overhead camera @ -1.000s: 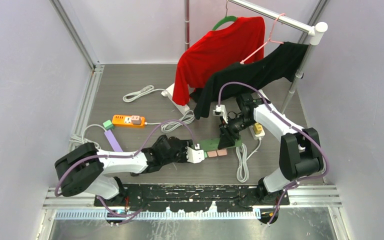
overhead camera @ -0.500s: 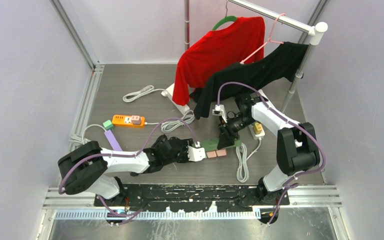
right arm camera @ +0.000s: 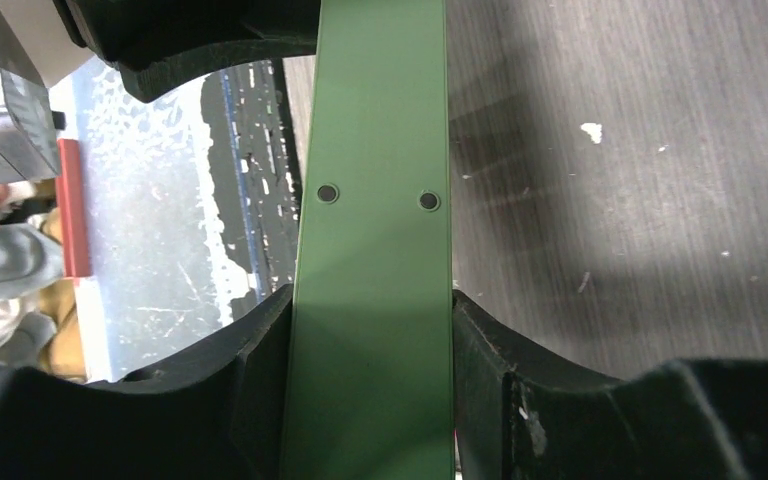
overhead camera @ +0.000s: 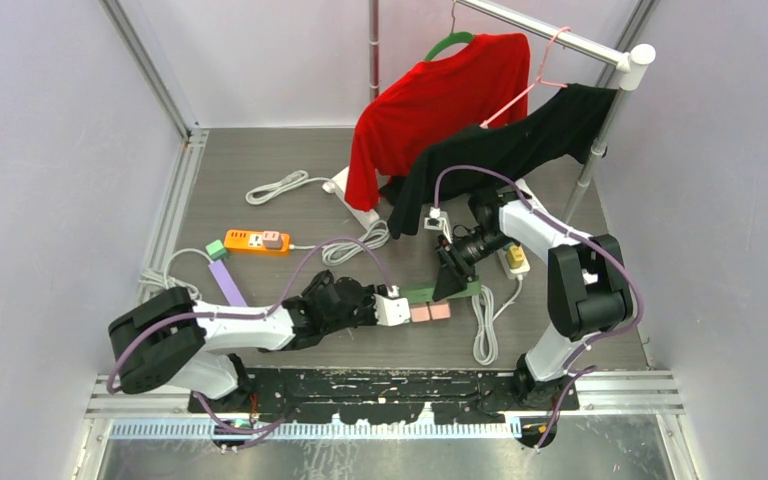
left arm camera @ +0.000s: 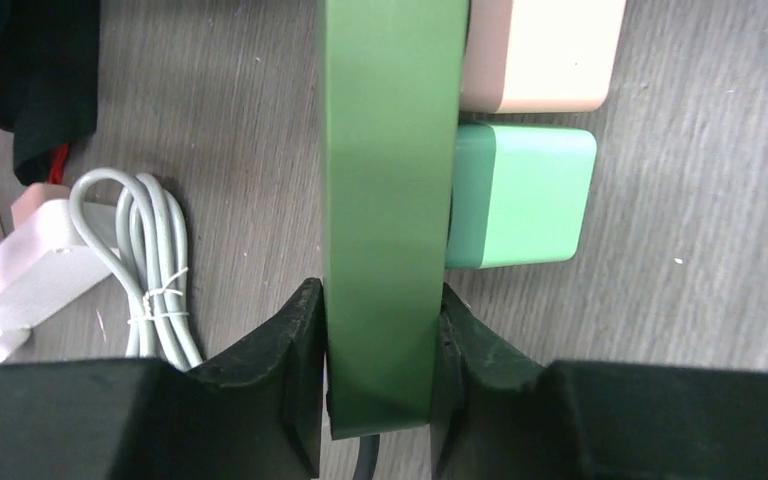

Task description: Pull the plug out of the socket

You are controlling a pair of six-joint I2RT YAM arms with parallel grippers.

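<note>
Left tool (left arm camera: 380,350) and right tool (right arm camera: 370,340) clamp the green socket strip (left arm camera: 390,150); pink plug (left arm camera: 540,50) cropped.

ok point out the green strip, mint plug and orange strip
green strip (left arm camera: 385,180), left wrist view, middle of its long face
mint plug (left arm camera: 520,195), left wrist view, broad face
orange strip (overhead camera: 240,242), top external view, left body
</note>
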